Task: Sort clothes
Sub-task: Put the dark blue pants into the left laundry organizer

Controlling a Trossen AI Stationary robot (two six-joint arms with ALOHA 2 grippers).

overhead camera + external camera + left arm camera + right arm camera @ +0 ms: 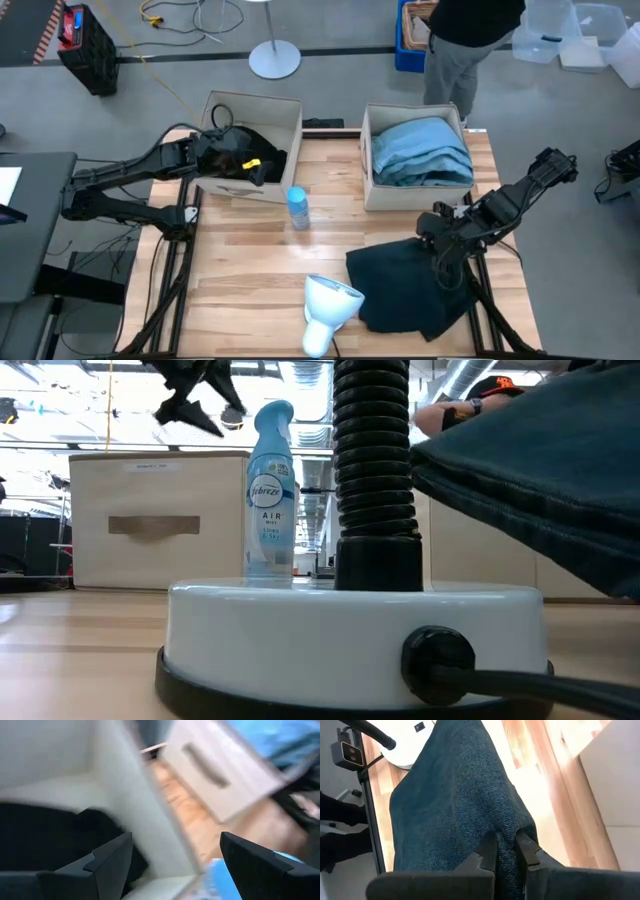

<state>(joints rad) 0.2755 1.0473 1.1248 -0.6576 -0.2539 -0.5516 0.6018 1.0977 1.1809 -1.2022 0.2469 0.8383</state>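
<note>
A dark teal-black garment hangs in the air over the table's near right, one part drawn up to my right gripper, which is shut on it. In the low view it slopes up to the right. Black clothes fill the left beige box. Turquoise and grey-blue clothes fill the right beige box. My left gripper hangs open over the left box's near wall, one finger on each side of it, touching nothing. My right gripper pinches a raised fold of the dark garment between its two fingers, coming from above and slanting down. The cloth falls away from the fingers in a taut ridge, and the rest of it hangs above the table.
A blue spray bottle stands between the boxes, near the table's middle. A white round base with a black ribbed hose stands at the near edge, left of the garment. A person stands beyond the far edge.
</note>
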